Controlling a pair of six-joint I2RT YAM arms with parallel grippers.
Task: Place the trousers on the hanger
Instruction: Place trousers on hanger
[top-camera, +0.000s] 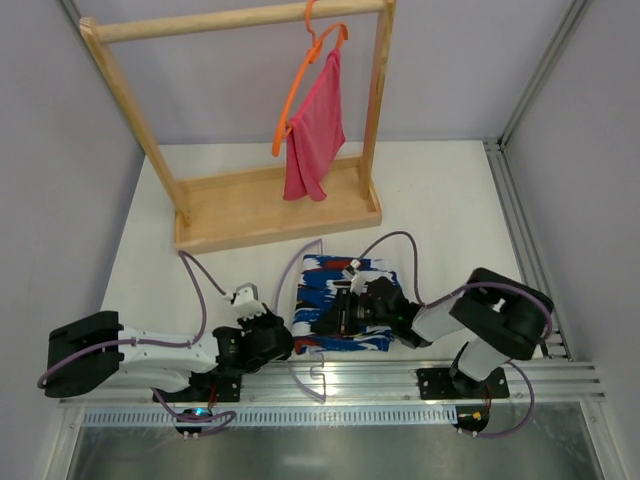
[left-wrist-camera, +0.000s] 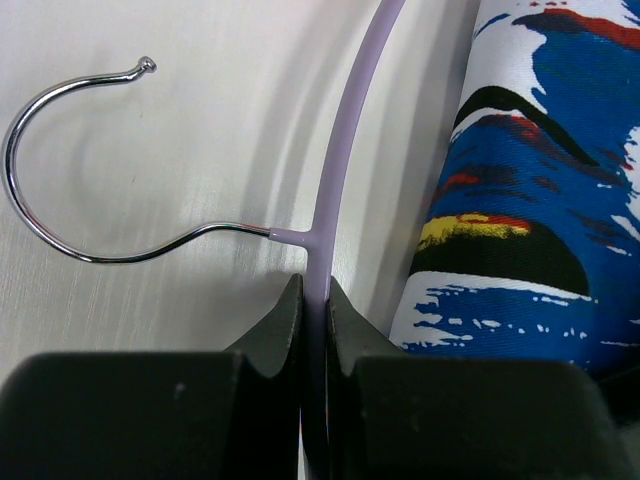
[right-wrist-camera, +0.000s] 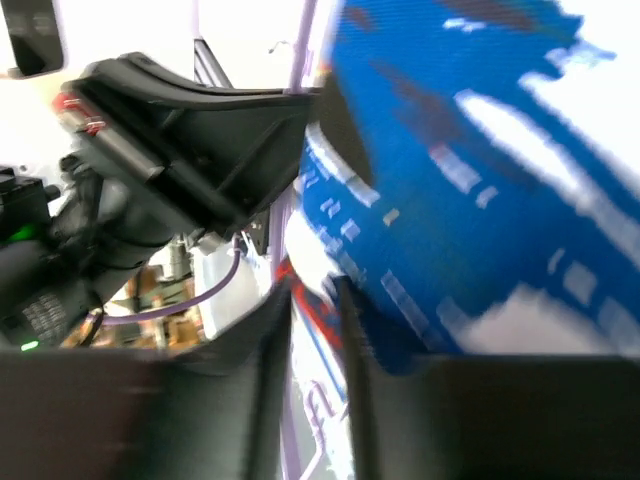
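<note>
The trousers (top-camera: 348, 300) lie folded on the table, in a blue, white, red and black print. The lilac hanger (top-camera: 287, 278) lies along their left edge, its metal hook (top-camera: 318, 385) on the table top. My left gripper (top-camera: 283, 343) is shut on the hanger's arm just below the hook joint; in the left wrist view the arm (left-wrist-camera: 345, 130) runs up from the gripper (left-wrist-camera: 315, 292), with the hook (left-wrist-camera: 60, 160) to the left and the trousers (left-wrist-camera: 540, 200) to the right. My right gripper (top-camera: 335, 315) moves over the trousers' left part. In the blurred right wrist view it (right-wrist-camera: 317, 300) is opening at an edge of the trousers (right-wrist-camera: 450, 180).
A wooden clothes rack (top-camera: 280, 215) stands at the back of the table. An orange hanger (top-camera: 310, 80) with a pink cloth (top-camera: 315, 130) hangs on its rail. A metal rail (top-camera: 400, 380) runs along the near edge. My left gripper body (right-wrist-camera: 190, 140) shows close in the right wrist view.
</note>
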